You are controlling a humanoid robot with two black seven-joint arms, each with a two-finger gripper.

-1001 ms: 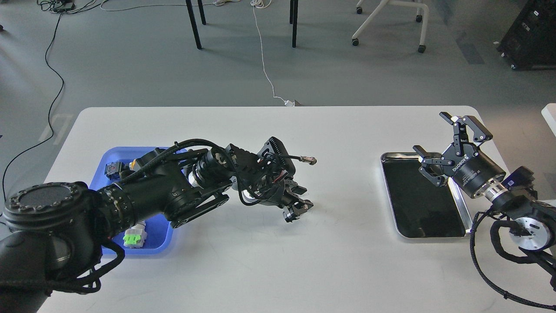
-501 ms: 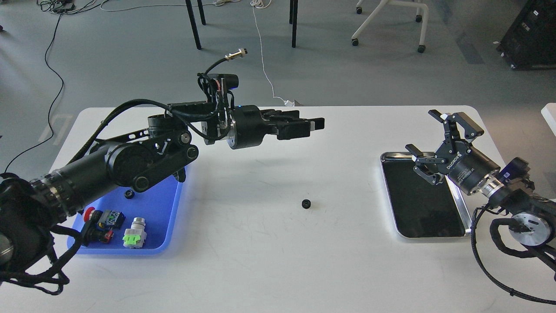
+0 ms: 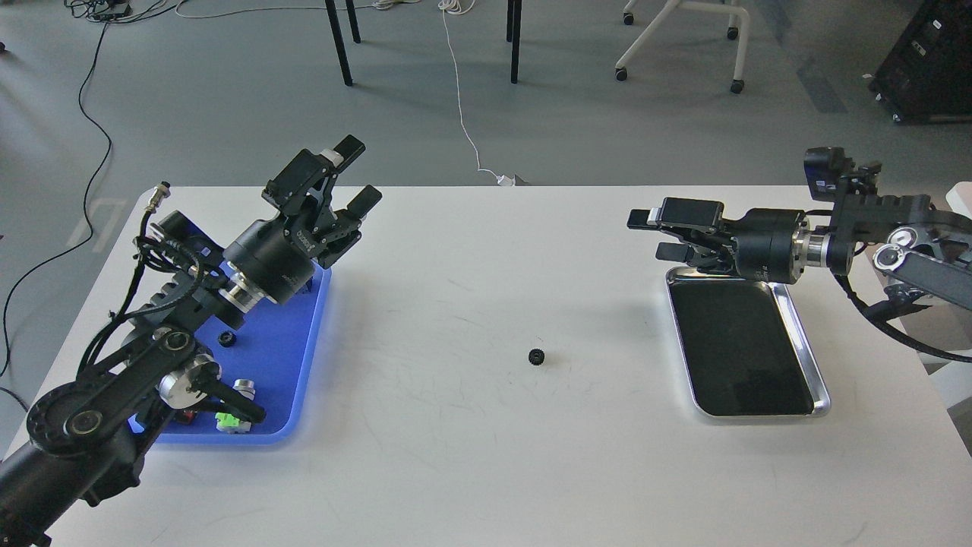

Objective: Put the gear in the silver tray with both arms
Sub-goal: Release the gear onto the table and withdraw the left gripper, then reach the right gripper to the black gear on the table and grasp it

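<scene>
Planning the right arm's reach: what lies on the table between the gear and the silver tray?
Nothing: in the head view, only bare white table separates the small black gear from the silver tray.

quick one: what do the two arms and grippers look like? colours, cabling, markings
Both arms are black with silver joint discs. The left gripper has a black cylindrical body with pale lettering and two black linkage fingers. The right gripper has the same black cylinder behind a silver ring. Loose black cables loop along both forearms; the left carries a metal-tipped connector.

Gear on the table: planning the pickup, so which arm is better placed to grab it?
Probably right: the right gripper is open beside the silver tray; the gear lies nearer that tray.
</scene>
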